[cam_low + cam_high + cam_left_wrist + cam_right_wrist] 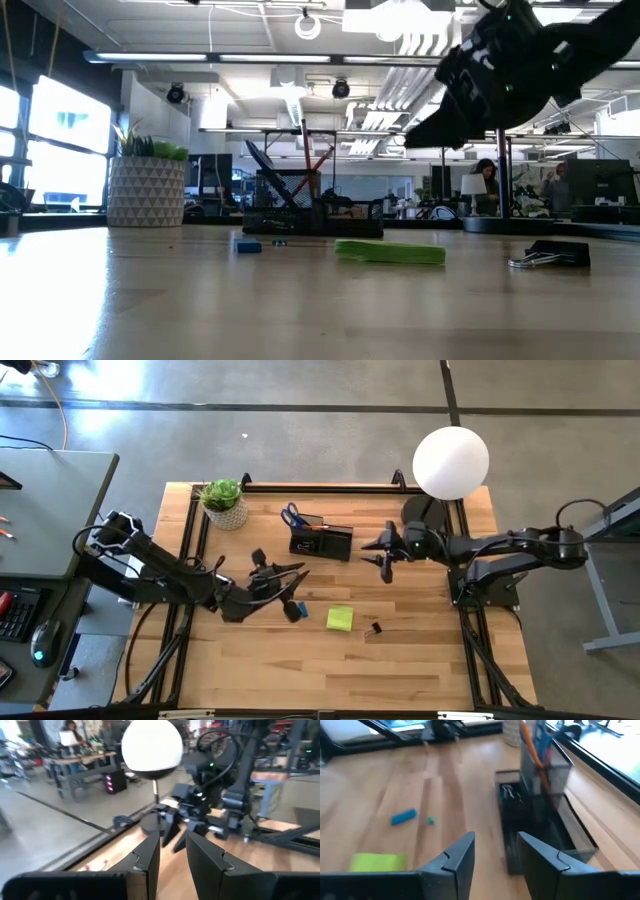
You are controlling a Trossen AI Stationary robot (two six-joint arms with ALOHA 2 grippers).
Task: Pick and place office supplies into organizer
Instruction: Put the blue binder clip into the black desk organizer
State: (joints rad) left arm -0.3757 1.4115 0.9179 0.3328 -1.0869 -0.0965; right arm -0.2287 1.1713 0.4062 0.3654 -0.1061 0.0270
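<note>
Both jaws stood parted, empty: right gripper (386, 553) hovered just beside the organizer (321, 541) holding scissors (291, 515) and pencils (312, 163), left gripper (288, 577) near blue piece (403, 816), sticky pad (340, 619), clip (375, 628) lying loose on table (420, 660).

A potted plant (224, 502) is sitting at the far left corner of the wooden table (420, 660). A white globe lamp (451, 462) is standing at the far right corner. People are sitting at desks in the room behind.

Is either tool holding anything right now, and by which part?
Nothing is held. The left tool and right tool both show empty gaps between open fingers.
</note>
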